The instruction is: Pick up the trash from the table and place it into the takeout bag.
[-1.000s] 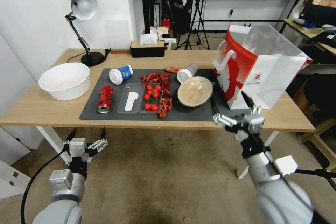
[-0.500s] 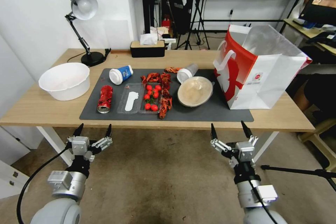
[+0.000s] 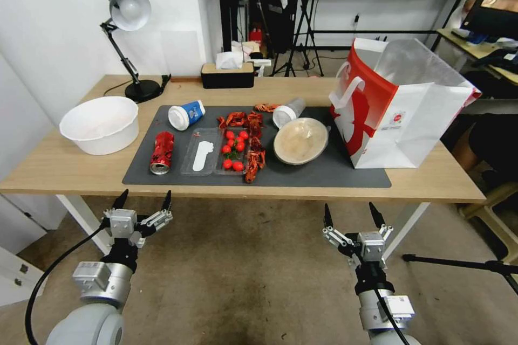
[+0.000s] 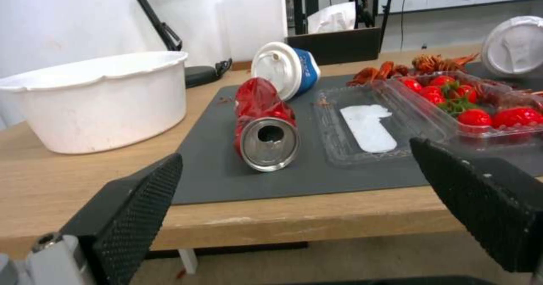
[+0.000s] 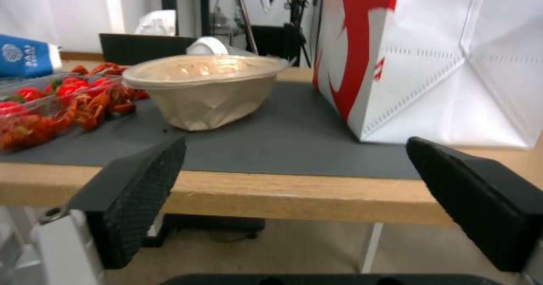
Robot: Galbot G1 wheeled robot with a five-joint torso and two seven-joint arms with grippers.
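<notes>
You are at the outset of the pick-up step: nothing is grasped and, judging by the layout, none of the trash visible here has reached the takeout bag point(image 3: 402, 105). The left gripper point(image 3: 142, 200) hangs in front of the near edge of the table point(image 3: 65, 167), jaws spread wide and empty, facing the red drink can point(image 4: 263, 124), which lies on its side on the dark grey mat point(image 3: 318, 172). The right gripper point(image 3: 350, 214) hangs likewise in front of the table edge, jaws spread, facing the round beige lidded bowl point(image 5: 206, 88) that sits on the mat just beside the bag. The blue-and-white paper cup point(image 3: 186, 115) and the clear plastic cup point(image 3: 288, 112) lie tipped over farther back. Your next move probably calls for moving one arm forward over the table and aligning its open jaws around an item.
</notes>
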